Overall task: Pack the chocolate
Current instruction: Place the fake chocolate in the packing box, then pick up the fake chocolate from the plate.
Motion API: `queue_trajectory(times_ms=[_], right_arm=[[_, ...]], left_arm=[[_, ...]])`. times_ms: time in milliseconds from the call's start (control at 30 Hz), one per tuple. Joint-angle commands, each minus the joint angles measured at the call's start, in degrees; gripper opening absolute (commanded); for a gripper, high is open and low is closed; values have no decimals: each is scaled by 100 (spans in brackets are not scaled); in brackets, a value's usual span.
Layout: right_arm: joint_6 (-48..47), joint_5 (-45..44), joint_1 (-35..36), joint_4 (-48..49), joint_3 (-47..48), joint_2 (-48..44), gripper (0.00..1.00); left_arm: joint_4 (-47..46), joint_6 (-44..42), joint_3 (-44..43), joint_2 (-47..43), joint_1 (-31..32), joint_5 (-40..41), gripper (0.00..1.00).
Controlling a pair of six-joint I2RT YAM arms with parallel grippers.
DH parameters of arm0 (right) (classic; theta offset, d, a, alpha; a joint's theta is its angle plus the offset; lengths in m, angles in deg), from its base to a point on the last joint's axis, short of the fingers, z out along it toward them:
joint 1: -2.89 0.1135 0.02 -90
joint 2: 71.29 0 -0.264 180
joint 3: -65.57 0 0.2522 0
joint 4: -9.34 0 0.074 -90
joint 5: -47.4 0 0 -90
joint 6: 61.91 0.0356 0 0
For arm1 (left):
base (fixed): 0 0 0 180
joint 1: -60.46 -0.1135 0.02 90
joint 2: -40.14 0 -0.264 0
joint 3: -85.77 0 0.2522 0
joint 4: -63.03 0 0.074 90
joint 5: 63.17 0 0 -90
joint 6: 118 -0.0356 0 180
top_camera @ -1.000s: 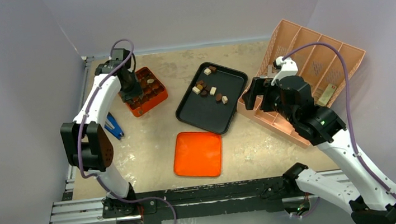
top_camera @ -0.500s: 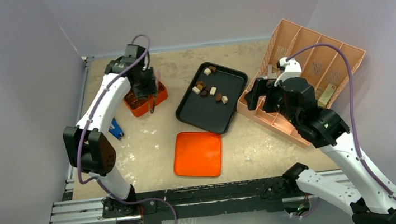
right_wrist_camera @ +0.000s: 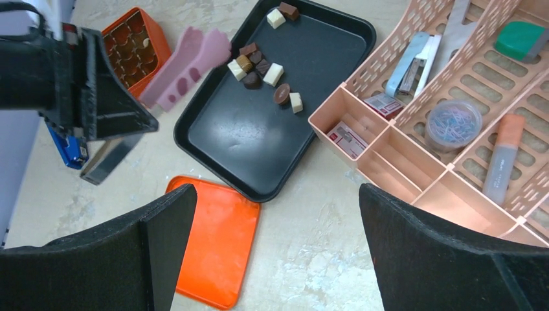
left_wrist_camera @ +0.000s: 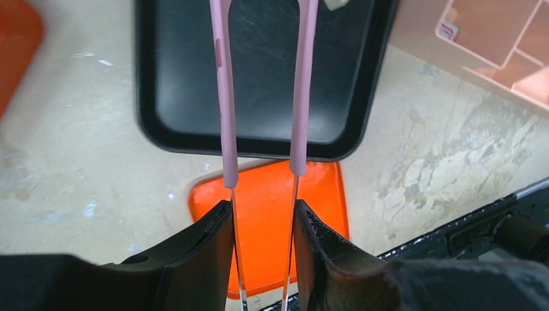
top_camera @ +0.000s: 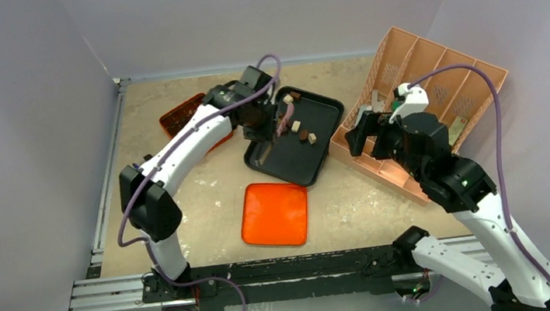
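Bench [top_camera: 199, 203] of worn tan board, seen from above, with your two arms reaching in from its near edge. At your right, a peach slotted plastic organiser [top_camera: 434, 67] stands flat on the bench. A black rectangular tray [top_camera: 296, 161] lies mid-bench, with a flat orange plastic lid [top_camera: 275, 214] in front of it and an orange compartmented box [top_camera: 177, 116] at the far left.

Your left pincer [left_wrist_camera: 262, 214] hangs over the tray's left side, clamped on pink plastic tweezers [left_wrist_camera: 223, 97] whose two prongs stand apart, pointing out over the tray. Your right pincer [top_camera: 363, 131] hovers at the organiser's near-left corner, jaws spread wide, holding nothing.

The chocolate [right_wrist_camera: 259, 65], small dark brown, mid brown and cream cubes, sits loose at the tray's far end. Most pieces form one cluster near the tweezer tips, and two sit at the far corner.
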Motion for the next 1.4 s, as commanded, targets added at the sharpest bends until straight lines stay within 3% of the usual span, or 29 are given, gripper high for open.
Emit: queue_trajectory(times_ms=[0,267,1033,1367], right_arm=[[-45,-250,24,-125,174,-148,97],[-52,-291,25,-214,176,-289,97],[-84,-416,28,-222,158,-322,97],[-91,-437,24,-183,127,-283,97]], left_arm=[[-96,93,-364,353,421,135,37],[-48,126,-684,1128,680,145,37],[-311,-31,-963,2052,700,-40,36],[-290,-36,-1195,2199,699,-27,28]])
